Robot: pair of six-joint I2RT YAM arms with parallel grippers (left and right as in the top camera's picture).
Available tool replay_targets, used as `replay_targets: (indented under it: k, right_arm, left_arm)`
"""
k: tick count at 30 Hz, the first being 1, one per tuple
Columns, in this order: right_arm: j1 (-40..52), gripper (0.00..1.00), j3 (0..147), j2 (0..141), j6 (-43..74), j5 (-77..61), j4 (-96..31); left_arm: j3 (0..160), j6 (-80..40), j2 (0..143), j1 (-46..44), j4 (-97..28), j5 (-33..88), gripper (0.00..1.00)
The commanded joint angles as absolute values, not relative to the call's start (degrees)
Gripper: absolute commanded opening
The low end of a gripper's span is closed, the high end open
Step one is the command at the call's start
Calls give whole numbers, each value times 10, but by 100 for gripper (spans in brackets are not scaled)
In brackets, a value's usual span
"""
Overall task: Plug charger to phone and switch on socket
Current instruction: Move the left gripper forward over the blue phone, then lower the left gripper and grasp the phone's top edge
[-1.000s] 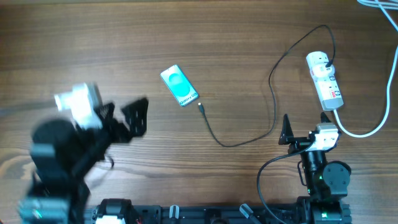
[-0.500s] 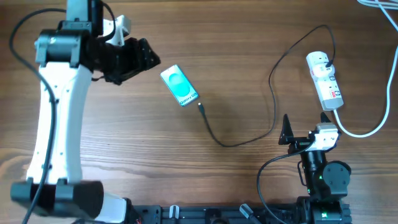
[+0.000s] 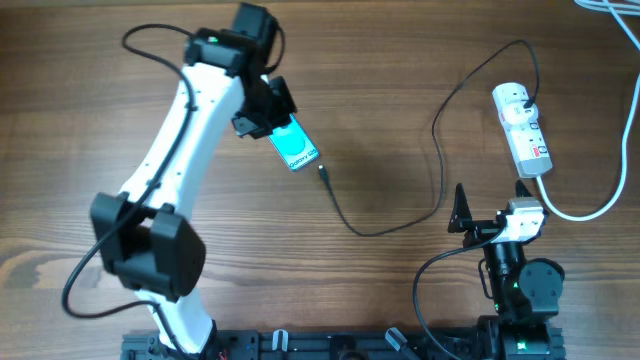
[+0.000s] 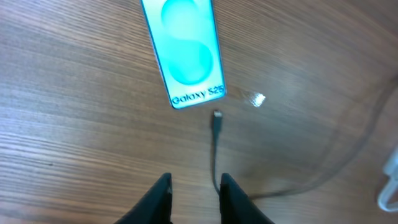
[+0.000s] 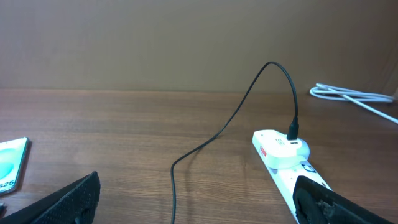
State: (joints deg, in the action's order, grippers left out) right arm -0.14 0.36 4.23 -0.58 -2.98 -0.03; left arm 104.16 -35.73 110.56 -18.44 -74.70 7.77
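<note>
The phone lies flat on the wooden table, its cyan screen up. My left gripper hovers over its upper-left end. In the left wrist view the phone lies ahead and the charger's metal-tipped connector lies just short of its text end, not touching it. The left gripper is open by a narrow gap with nothing in it, and the cable runs past its right finger. The charger cable loops to its plug in the socket. My right gripper stands wide open, well above the table near the socket.
A thick white cord curves from the socket's near end toward the right table edge. Another white cable lies at the far right corner. The right arm's base sits at the front right.
The left arm has swung from the front left up and over to the phone, and its jaws have narrowed from wide open. The right arm, phone and cable have not moved.
</note>
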Motion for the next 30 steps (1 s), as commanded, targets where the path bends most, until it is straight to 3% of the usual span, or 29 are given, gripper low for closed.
replay_targets:
  k: [1, 2, 15, 30]
  right_arm:
    - [1, 100, 3, 44, -14, -39, 1]
    - [1, 100, 3, 44, -14, -39, 1]
    - [1, 99, 3, 44, -14, -39, 1]
    - [1, 100, 3, 44, -14, -39, 1]
  left_arm:
    - [1050, -410, 1146, -208, -734, 29, 91]
    - [1050, -410, 1153, -211, -729, 29, 100]
    - [1049, -410, 1261, -223, -671, 5, 100]
    - [954, -410, 1273, -223, -551, -2, 100]
